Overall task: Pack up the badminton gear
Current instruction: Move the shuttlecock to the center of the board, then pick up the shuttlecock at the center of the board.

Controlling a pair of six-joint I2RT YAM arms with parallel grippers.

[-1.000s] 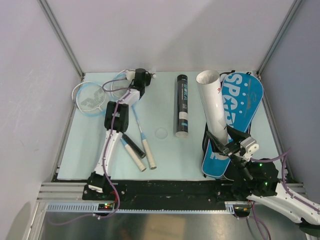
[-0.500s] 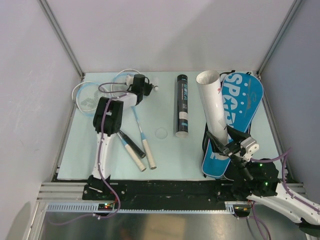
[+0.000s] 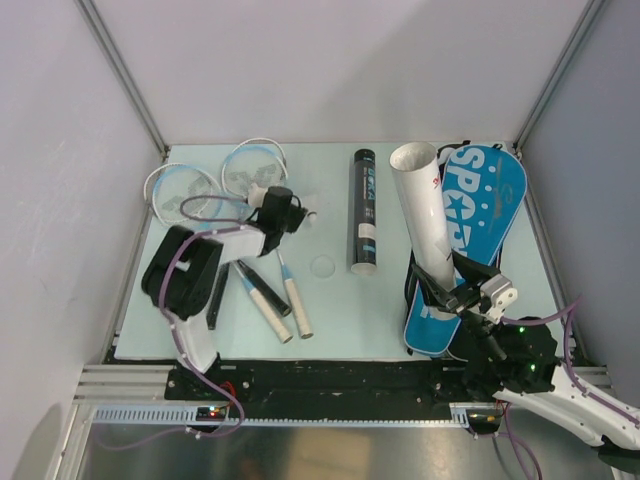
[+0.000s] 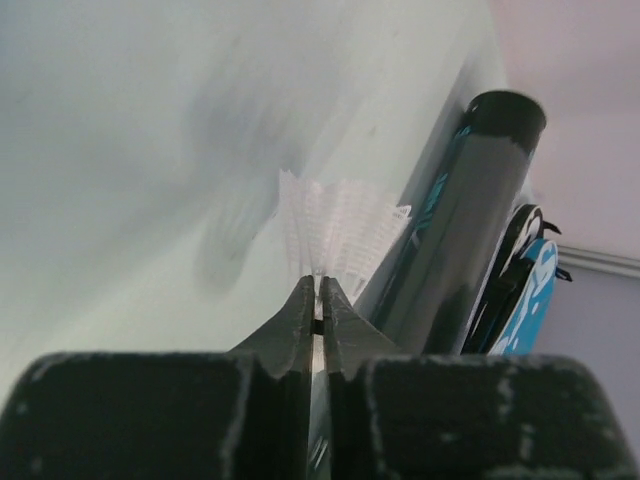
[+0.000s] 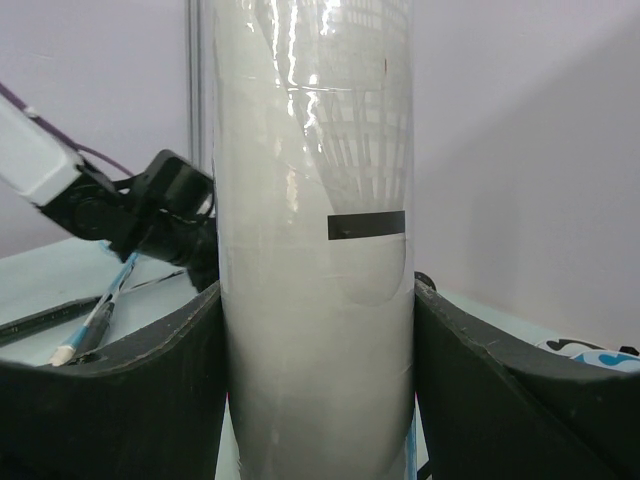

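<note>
Shuttlecock (image 4: 340,222) hung just over the counter (image 3: 330,310), pinched by its feather edge in the clenched left claw (image 4: 318,290); so thin a hold might let it slip or crush feathers. Right claw (image 5: 318,370) grasped the tilted white tube (image 3: 425,210), which might tip.

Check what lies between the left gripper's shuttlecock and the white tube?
The long black tube, lying flat, sits between the shuttlecock in the left gripper and the white tube. The top view shows it.
</note>
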